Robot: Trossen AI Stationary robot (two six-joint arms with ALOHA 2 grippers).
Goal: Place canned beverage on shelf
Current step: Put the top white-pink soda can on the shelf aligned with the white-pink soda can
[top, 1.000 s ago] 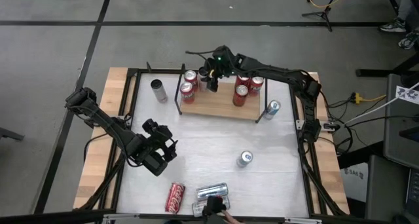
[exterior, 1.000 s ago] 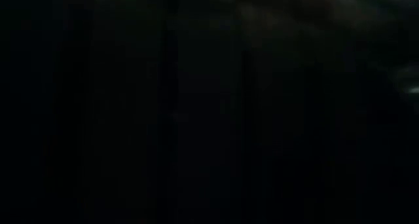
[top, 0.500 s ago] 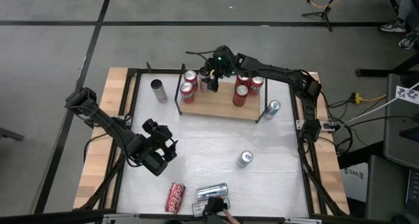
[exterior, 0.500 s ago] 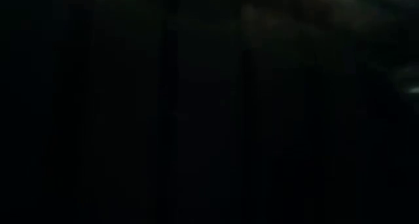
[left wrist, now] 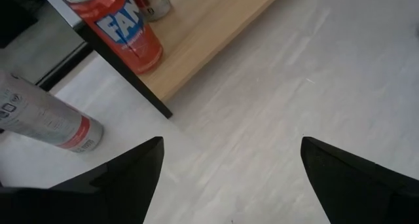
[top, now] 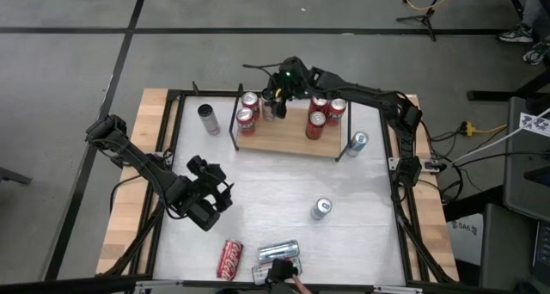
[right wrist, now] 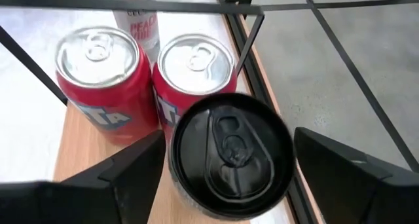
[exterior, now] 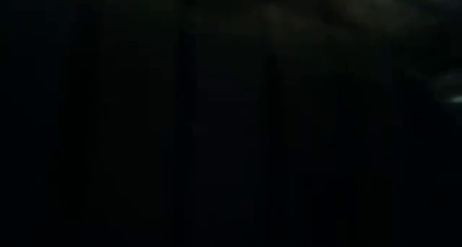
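Right gripper (right wrist: pixel 222 178) jaws open around the black-topped can (right wrist: pixel 229 152) just set on the shelf (top: pixel 284 135); next, lift clear. Left gripper (left wrist: pixel 229 185) idles open.

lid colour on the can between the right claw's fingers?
Black lid, silver-grey can; clearest in the right wrist view, beside two red cans.

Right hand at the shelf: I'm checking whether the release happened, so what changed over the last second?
The right hand opened and let go of the black-topped can, which now stands on the shelf beside two red cans. The left hand stayed open over the table, and the loose cans did not move.
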